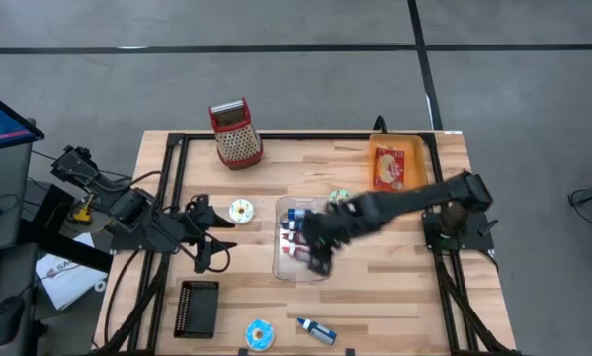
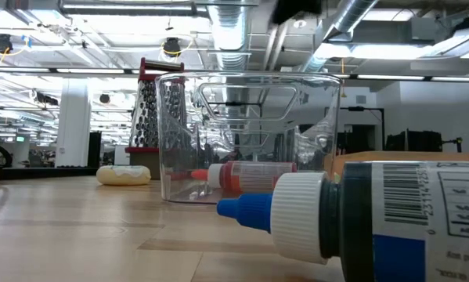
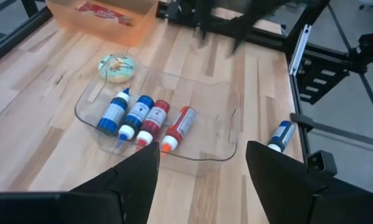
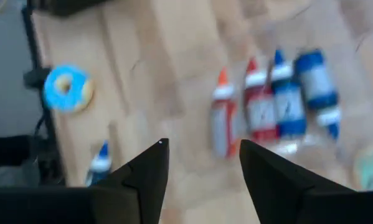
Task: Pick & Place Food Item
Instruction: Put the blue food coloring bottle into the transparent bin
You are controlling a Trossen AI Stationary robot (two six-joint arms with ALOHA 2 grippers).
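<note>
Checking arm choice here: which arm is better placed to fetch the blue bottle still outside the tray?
Probably right. The right gripper, jaws open and empty, hangs over the tray, near the bottle; the left gripper waits farther off.

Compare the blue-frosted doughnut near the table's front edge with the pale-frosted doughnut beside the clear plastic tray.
The blue-frosted doughnut has bright blue icing; the pale-frosted doughnut has whitish-yellow icing. The blue one lies at the front edge near a lone blue-capped bottle; the pale one lies mid-table, between the left gripper and the clear plastic tray. Both are ring-shaped, lie flat on the wood, and are held by neither gripper.
</note>
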